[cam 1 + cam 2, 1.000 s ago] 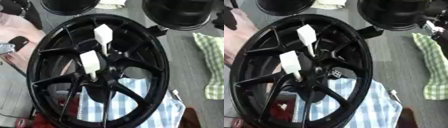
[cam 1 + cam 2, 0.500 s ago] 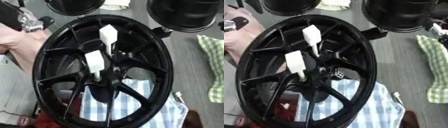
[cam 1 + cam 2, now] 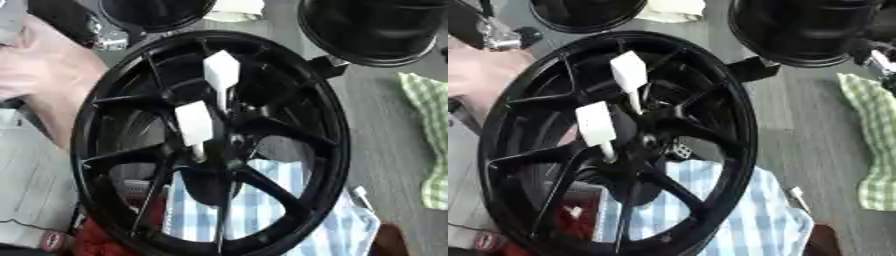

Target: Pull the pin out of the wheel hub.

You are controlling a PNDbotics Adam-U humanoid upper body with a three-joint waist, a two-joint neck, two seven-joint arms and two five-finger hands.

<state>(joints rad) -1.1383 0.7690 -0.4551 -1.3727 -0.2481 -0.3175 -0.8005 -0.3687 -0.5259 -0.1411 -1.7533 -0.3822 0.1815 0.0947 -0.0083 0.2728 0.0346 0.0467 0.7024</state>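
No text, brand, number or sign can be read anywhere; the large black spoked wheel hub [image 3: 210,145] bears no legible marking; the two white cube-headed pins [image 3: 597,126] in its centre are blank (a small round red-rimmed spot at the lower left stays unreadable).

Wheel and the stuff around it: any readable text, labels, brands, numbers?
None readable.
Black wheel: no lettering shows on rim or spokes.
Two white pins: plain, unmarked.
Red thing seen through the spokes: pale marks, too blurred to read.
Blue checked cloth, green checked cloth: pattern only.
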